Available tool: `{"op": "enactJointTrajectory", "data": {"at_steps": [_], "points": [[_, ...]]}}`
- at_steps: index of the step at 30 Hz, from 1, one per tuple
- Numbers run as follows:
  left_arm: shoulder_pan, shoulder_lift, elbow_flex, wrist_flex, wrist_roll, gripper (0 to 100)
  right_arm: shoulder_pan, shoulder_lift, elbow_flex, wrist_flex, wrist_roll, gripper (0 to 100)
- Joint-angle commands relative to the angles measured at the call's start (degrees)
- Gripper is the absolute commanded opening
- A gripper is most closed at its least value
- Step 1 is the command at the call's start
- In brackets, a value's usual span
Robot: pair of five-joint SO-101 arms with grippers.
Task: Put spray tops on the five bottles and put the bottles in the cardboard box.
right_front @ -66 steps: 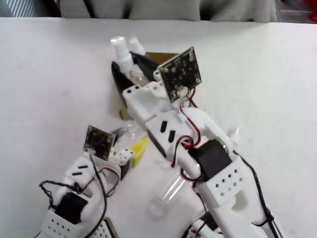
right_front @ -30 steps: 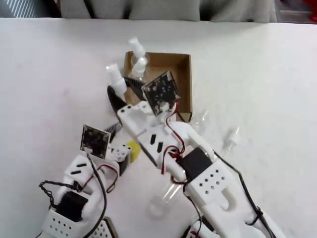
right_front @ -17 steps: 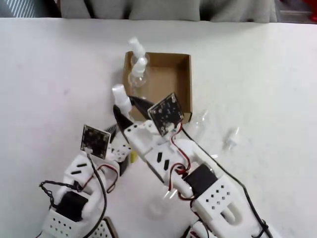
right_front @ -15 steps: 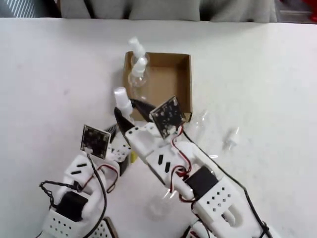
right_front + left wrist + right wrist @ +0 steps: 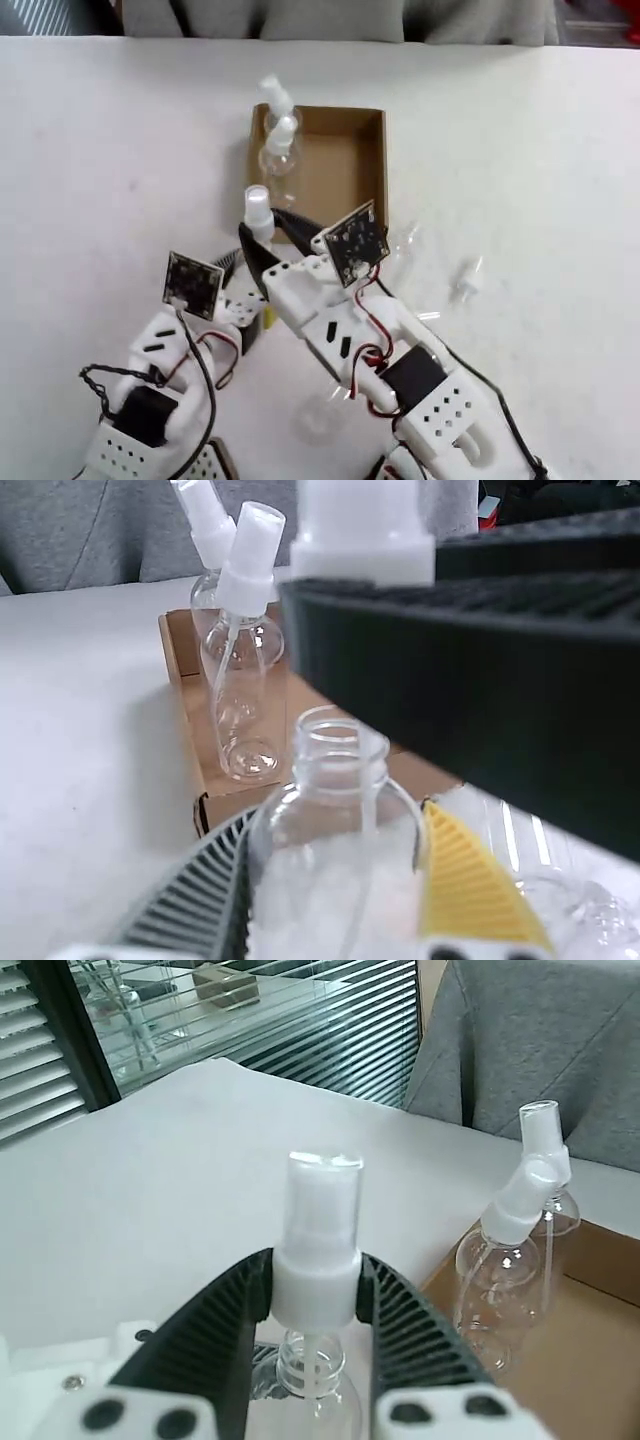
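Observation:
My left gripper [image 5: 335, 880] is shut on a clear open-necked bottle [image 5: 338, 810], held upright between a grey and a yellow finger near the box's front corner [image 5: 245, 300]. My right gripper [image 5: 315, 1290] is shut on a white spray top [image 5: 320, 1245]. The top sits just above the bottle's neck [image 5: 310, 1360] with its thin tube dipping in. From above, the spray top [image 5: 258, 208] stands in front of the cardboard box [image 5: 345, 170]. Two capped bottles [image 5: 276, 135] lean in the box's far left corner.
A bare bottle [image 5: 405, 240] lies right of the box, with a loose spray top [image 5: 468, 280] farther right. Another clear bottle [image 5: 325, 405] lies under the right arm near the front edge. The white table stretches open to the left and far right.
The right arm has drawn back from beside the box toward the left gripper, carrying the spray top to just over the held bottle's neck. The left arm has stayed put.

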Motion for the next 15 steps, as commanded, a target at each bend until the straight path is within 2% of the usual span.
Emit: {"op": "enactJointTrajectory", "data": {"at_steps": [1,6,15], "points": [[-0.7,-1.5,-0.5,-1.7,-0.4,2,-1.8,-1.0,0.6,-0.7,-0.4,1.5],[-2.2,-1.5,-0.4,-1.7,-0.4,2,-4.0,-0.8,1.9,-1.0,-0.4,1.5],[-2.4,-1.5,0.3,-1.8,-0.4,2,-3.8,-0.5,3.3,-1.1,-0.1,1.5]]}}
